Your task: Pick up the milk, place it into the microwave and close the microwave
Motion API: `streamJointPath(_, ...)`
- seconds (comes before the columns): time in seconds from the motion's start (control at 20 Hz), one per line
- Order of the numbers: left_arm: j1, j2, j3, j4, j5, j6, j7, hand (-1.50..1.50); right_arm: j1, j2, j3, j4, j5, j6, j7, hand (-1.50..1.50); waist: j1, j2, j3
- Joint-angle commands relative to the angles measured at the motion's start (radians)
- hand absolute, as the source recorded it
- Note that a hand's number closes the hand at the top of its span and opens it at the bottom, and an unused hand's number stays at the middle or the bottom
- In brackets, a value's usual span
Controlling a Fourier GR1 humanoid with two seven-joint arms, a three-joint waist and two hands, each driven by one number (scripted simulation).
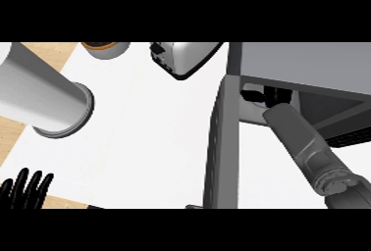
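1. Microwave [304, 63] sits at the far right of the white table [145, 147], grey top facing up, cavity open toward the near side.
2. Microwave door [221, 147] is swung open, seen edge-on as a grey slab running from the microwave's left corner toward the near edge.
3. Right forearm [311, 152] comes in from the lower right and goes into the cavity.
4. Right hand [264, 95] is inside the microwave opening, black fingers [253, 94] barely visible against the dark interior; cannot tell if they are curled or straight, or whether they hold anything.
5. Milk: cannot make it out; if it is in the cavity, the hand and the shadow hide it.
6. Left hand [25, 188] shows at the near left corner, fingers straight and pointing up, released, holding nothing, resting.
7. Large white cylinder [43, 93] stands upright at the left, its base toward the near right.
8. Toaster-like silver appliance [181, 56] is at the far centre, just left of the microwave.
9. Round cup [105, 47] with a brown inside sits at the far edge, left of the silver appliance.
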Motion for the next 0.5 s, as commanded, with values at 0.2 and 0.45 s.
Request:
streamJointPath(0.2, -0.006, 0.015, 0.015, 0.009, -0.005, -0.011, -0.011, -1.5, -0.031, 0.057, -0.017, -0.016, -0.018, 0.142, -0.001, -1.5, -0.01, -0.008, 0.002)
streamJointPath(0.45, 0.025, -0.008, 0.012, 0.017, -0.009, -0.019, -0.045, -1.5, 0.021, 0.079, -0.099, -0.093, -0.098, 0.228, -0.093, -1.5, -0.038, -0.019, 0.003)
